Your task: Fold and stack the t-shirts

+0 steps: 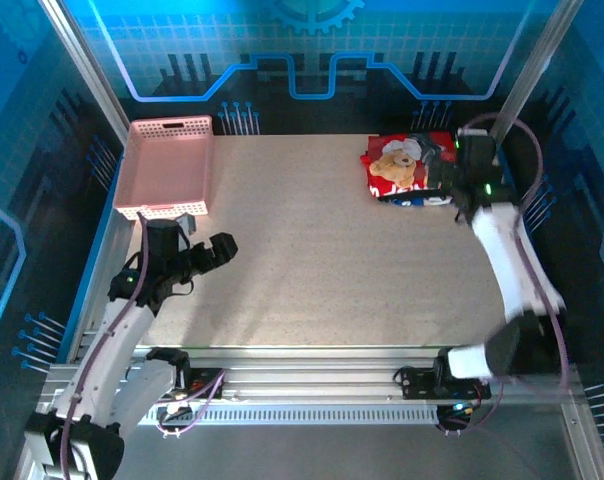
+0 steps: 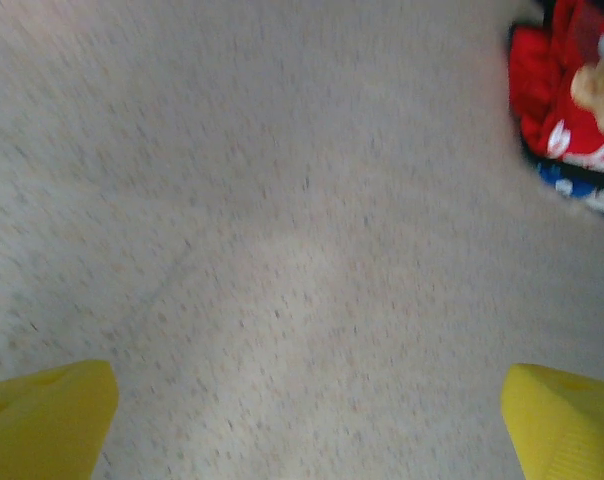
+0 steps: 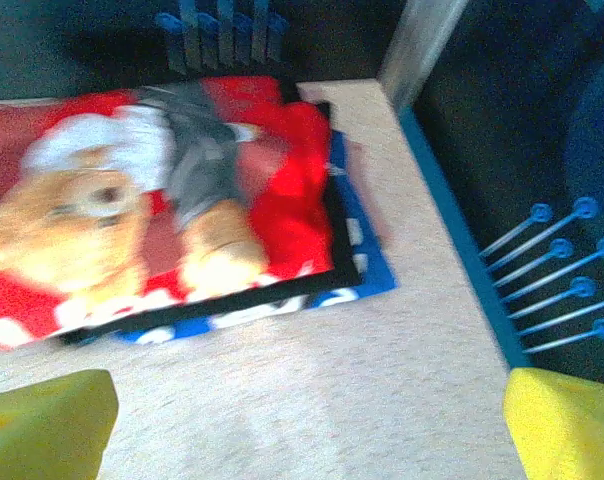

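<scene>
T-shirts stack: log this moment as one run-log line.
stack: red t-shirt over black shirt over blue shirt, far right table corner | left gripper: open, over table | right gripper: open, empty, near stack

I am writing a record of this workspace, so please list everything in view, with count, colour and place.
red t-shirt: 1, red with teddy-bear print, top of the stack at the table's far right corner
black shirt: 1, black, under the red one
blue shirt: 1, blue, bottom of the stack
basket: 1, pink, far left corner
table: 1, speckled beige, under everything
left end effector: 1, yellow fingers, open over bare table
right end effector: 1, yellow fingers, open near the stack
</scene>
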Robot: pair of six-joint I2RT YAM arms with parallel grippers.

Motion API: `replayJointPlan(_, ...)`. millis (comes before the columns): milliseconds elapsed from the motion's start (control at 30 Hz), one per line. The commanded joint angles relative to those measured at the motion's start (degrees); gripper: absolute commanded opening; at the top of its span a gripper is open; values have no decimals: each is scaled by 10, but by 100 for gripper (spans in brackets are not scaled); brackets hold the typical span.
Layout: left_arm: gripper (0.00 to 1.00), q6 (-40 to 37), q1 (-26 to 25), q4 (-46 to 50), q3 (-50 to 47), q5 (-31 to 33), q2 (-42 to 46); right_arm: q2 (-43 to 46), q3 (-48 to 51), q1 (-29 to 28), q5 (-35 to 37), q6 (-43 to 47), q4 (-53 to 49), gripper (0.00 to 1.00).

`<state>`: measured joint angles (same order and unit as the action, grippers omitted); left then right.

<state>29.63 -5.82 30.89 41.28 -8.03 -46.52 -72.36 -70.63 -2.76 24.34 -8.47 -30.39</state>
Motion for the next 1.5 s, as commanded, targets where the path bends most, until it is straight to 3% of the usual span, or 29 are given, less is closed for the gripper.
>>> replayJointPlan(0, 99, -2, 5, -68, -36, 122, 29, 156, 176, -12, -90, -45, 10, 100)
replayJointPlan(133, 99, -53, 7, -179, -107, 223, 34, 304, 353, -3, -105, -78, 31, 100)
replayJointPlan(267, 99, -165, 8, -394, -202, 257, 2, 332, 477, -8, -83, -55, 228, 100)
replayJointPlan(400, 99, -231, 16, -555, -242, 257, -90, 256, 546, -8, -82, -20, 424, 100)
replayJointPlan(567, 99, -235, 22, -766, -254, 221, -257, 106, 560, -21, -56, 8, 630, 100)
replayJointPlan(633, 99, -259, 23, -701, -206, 200, -282, 53, 549, -28, -47, 28, 688, 100)
replayJointPlan(700, 99, -300, 26, -782, -215, 199, -321, 1, 542, -32, -40, 35, 759, 100)
replayJointPlan(800, 99, -280, 58, -910, -235, 161, -416, -76, 532, -29, -52, 49, 820, 100)
replayJointPlan(833, 99, -282, 59, -911, -224, 158, -432, -90, 529, -24, -75, 56, 830, 100)
replayJointPlan(867, 99, -273, 64, -841, -204, 143, -416, -91, 512, -16, -106, 53, 788, 100)
replayJointPlan(933, 99, -273, 68, -863, -209, 134, -420, -147, 500, -10, -99, 52, 834, 100)
replayJointPlan(967, 99, -271, 69, -854, -207, 133, -419, -138, 468, -24, -91, 58, 758, 100)
replayJointPlan(1033, 99, -273, 69, -852, -204, 136, -420, -141, 481, -13, -116, 59, 788, 100)
replayJointPlan(1067, 99, -273, 69, -847, -204, 135, -418, -132, 472, -11, -119, 53, 752, 100)
replayJointPlan(1467, 99, -273, 68, -849, -204, 137, -419, -137, 471, -19, -109, 61, 760, 100)
